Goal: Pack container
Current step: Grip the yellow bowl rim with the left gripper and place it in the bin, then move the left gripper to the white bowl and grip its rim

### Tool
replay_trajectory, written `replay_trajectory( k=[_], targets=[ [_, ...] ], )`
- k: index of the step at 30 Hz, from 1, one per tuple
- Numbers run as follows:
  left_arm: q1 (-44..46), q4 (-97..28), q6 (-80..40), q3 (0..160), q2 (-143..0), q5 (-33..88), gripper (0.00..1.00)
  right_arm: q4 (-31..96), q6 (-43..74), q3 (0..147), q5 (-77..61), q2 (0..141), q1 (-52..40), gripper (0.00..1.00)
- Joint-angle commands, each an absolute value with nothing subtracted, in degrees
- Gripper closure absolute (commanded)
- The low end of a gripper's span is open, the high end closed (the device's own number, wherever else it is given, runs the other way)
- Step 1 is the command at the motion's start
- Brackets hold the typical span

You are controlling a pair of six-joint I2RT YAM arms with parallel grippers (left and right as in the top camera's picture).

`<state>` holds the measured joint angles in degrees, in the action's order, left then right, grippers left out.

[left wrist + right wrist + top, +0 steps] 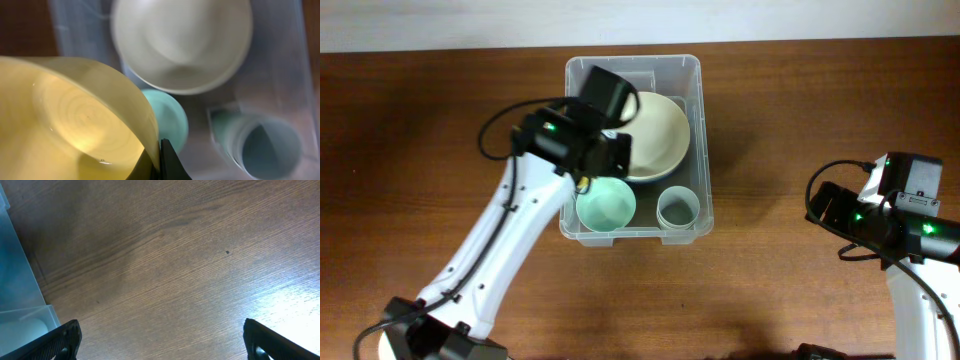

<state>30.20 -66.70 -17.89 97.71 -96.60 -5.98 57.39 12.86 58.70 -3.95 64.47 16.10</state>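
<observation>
1. Overhead view: the left arm (510, 230) reaches from the near-left corner of the brown wooden counter (420, 130) diagonally up. Its wrist is bent over the left half of the large clear rectangular plastic container (704, 150).
2. The left pincer (161, 161) is closed on the rim of a translucent yellow plastic bowl (70, 125), with a dark finger on either side of the wall. The bowl fills the near-left of the wrist view, above the things in the container; from overhead the arm hides it.
3. The right arm (910, 260) stands well apart at the right edge of the counter, its wrist turned toward the container.
4. The right pincer (161, 330) is spread wide and holds nothing. It is over bare wood, with a corner of the container at the left of its view.
5. The container sits mid-counter, toward the far edge. Its walls are see-through, its corners rounded, and its rim is thick.
6. Inside, a wide cream round bowl (660, 135) fills the far part. A small mint-green bowl (608, 205) sits near-left, and a pale blue-grey cup (678, 208) sits near-right with its mouth up.
</observation>
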Motion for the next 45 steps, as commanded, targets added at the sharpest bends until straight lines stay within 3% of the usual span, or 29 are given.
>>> replay_trajectory(
  k=[1,5,6,9,11,18,24,28,29,31,37,45],
  targets=[
    [33.5,-67.0,-17.1,96.6,-98.9,-6.2,0.99,57.4,12.5,58.5,-3.3,64.4,16.6,0.01],
    [34.9,-68.1,-17.5,96.4,-102.5,-5.1,0.99,57.5,12.5,58.5,-3.3,64.4,16.6,0.01],
    [34.9,-68.6,-17.5,96.4,-103.4,-4.9,0.95,57.5,12.5,58.5,-3.3,64.4,16.6,0.01],
    [34.7,-69.6,-17.5,96.4,-106.0,-2.2,0.68,57.6,12.5,58.5,-3.5,64.4,16.6,0.01],
    [34.7,-69.8,-17.5,96.4,-106.2,-2.9,0.35,57.6,12.5,58.5,-3.5,64.4,16.6,0.01],
    [28.3,-73.3,-27.9,96.4,-99.5,-14.4,0.31,57.6,12.5,58.5,-3.5,64.4,16.6,0.01],
    [12.0,-79.4,-42.3,96.4,-88.1,-17.7,0.13,57.6,12.5,58.5,-3.9,64.4,16.6,0.01],
    [-1.0,-85.6,-52.5,94.9,-82.5,-19.3,0.13,57.6,12.5,58.5,-3.9,64.4,16.6,0.01],
    [-4.3,-86.3,-54.5,93.3,-81.0,-19.5,0.05,57.6,12.5,58.5,-3.9,64.4,16.6,0.01],
    [-11.9,-85.2,-54.8,87.0,-76.8,-19.3,0.01,57.6,12.5,58.5,-3.9,64.4,16.6,0.01],
    [-27.5,-78.6,-54.7,67.6,-67.8,-17.1,0.01,57.6,12.5,58.5,-4.1,64.4,16.6,0.01],
    [-37.2,-65.7,-46.4,49.2,-70.5,-12.2,0.01,57.6,12.5,58.5,-4.1,64.4,16.6,0.01]
  ],
)
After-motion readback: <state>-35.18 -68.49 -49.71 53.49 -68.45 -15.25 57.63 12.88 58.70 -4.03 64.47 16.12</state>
